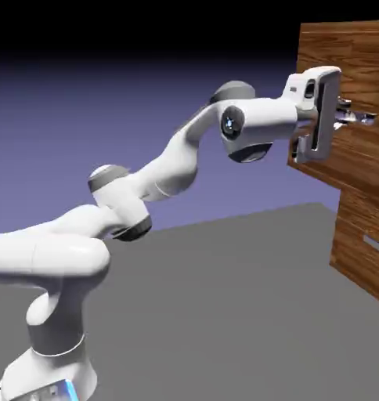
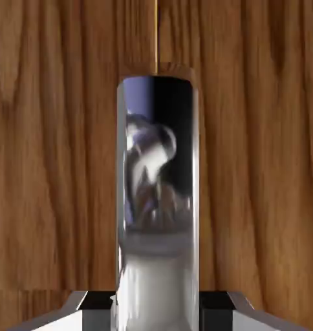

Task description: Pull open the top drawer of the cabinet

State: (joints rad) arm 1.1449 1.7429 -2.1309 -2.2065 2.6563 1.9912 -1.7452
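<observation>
1. Clearly, the hand (image 1: 354, 117) is closed on the bar handle (image 2: 158, 161), fingers astride its long axis.
2. The top drawer (image 1: 357, 153) lies ahead of it; pulling should go back toward the robot.

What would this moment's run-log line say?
white two-finger gripper: shut on shiny silver-grey bar handle | reddish-brown wood-grain top drawer: grasped by handle

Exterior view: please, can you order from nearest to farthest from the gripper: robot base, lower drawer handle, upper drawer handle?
1. Upper drawer handle, between the jaws
2. Lower drawer handle, below, right edge
3. Robot base, bottom left
</observation>
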